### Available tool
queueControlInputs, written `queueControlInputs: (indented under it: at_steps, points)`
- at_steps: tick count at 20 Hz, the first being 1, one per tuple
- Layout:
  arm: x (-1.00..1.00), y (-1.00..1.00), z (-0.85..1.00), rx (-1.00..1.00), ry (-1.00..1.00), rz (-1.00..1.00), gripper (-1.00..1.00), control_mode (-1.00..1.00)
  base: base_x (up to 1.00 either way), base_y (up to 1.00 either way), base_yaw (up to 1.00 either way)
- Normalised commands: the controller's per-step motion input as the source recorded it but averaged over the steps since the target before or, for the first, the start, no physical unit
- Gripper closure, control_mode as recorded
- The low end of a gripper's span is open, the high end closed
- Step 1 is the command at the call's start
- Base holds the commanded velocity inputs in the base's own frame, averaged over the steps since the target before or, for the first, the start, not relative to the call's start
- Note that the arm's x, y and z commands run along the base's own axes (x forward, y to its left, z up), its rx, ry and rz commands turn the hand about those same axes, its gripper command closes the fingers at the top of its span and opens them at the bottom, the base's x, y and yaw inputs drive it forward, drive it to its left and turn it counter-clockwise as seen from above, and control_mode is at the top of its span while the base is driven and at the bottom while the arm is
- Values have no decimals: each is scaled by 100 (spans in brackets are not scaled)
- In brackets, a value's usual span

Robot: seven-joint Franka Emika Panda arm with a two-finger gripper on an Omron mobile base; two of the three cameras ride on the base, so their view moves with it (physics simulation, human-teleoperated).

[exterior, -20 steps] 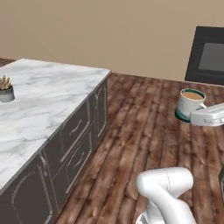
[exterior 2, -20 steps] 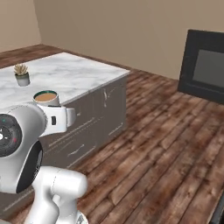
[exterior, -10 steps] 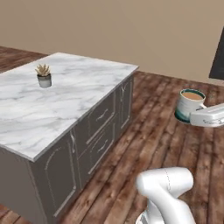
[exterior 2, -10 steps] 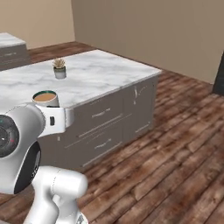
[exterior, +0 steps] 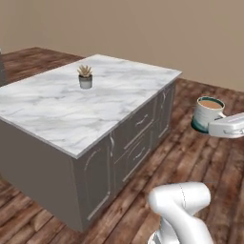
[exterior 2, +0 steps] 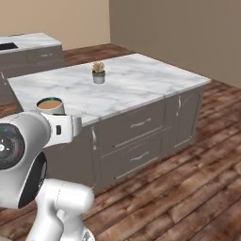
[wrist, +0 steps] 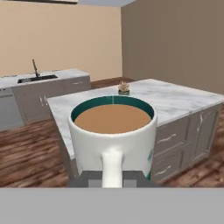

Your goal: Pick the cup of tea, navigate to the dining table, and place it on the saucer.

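Right now I am looking at the cup of tea [wrist: 113,135] sitting dead centre in the hand view, a smooth white cylinder with a teal rim, its handle pointing straight toward the camera and flat brown liquid filling it nearly to the lip. I am seeing the gripper [wrist: 113,177] clamped on the cup by its handle, the dark finger tips showing just either side of the handle at the bottom of the frame. In the left base view the cup [exterior: 208,113] is hanging at the right edge of the frame above the dark wooden plank floor [exterior: 200,162], upright, with a teal band round its foot and the white hand [exterior: 228,126] reaching in beside it. In the right base view it is peeking over the arm's big white joint at the left edge [exterior 2: 50,105]. I am facing a marble-topped island [exterior: 57,109], white with soft grey veining, square-cornered, on grey panelled cabinets with slim drawer pulls. A small potted succulent [exterior: 85,76] in a grey pot is standing on it, toward the upper left of the left base view. Farther back, at the upper left of the hand view, a second pale counter [wrist: 48,78] is carrying a black inset sink [wrist: 37,78] with a thin faucet.
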Motion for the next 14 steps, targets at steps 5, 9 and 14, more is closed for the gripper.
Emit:
queueControlInputs:
  at_steps: [5,9,14]
  points:
    - [0,0,0,0,0,0,100,100,0,87,21]
    - [0,0,0,0,0,0,100,100,0,91,17]
    - [0,0,0,0,0,0,100,100,0,97,14]
